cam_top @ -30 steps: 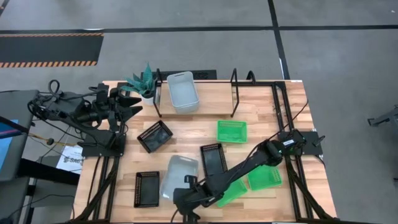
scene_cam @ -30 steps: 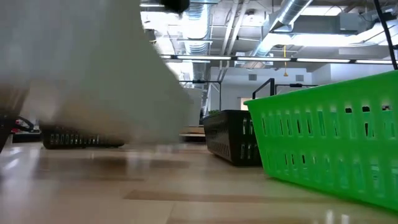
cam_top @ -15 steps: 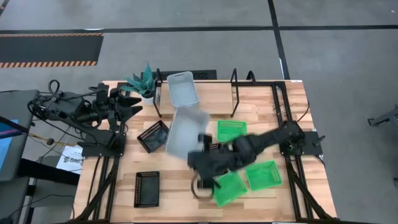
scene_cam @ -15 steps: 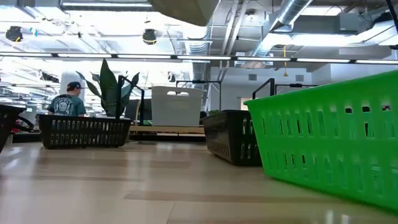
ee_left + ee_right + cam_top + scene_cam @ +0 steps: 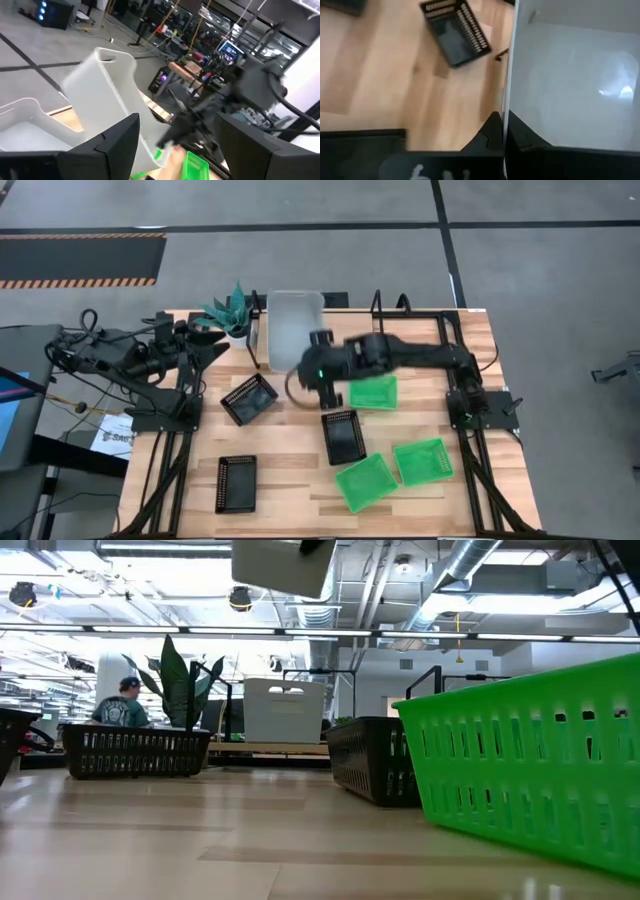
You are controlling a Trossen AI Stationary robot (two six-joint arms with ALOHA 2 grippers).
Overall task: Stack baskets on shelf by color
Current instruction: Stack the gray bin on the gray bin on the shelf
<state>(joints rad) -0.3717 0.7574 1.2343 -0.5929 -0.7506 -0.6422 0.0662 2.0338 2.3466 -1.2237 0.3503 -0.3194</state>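
Low view only: person (image 5: 120, 710) behind black basket (image 5: 135, 751), grey-white basket (image 5: 283, 565) overhead.

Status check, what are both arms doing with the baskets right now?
Right gripper shut on grey basket, carried above the shelf. Left gripper open, idle by the plant. Nothing blocking.

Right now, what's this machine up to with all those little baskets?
The right arm's hand is shut on the rim of a grey-white basket, holding it in the air above the shelf at the table's far edge, over another grey-white one. Three green baskets and three black baskets lie scattered on the table. The left arm waits at the table's left edge beside a potted plant.
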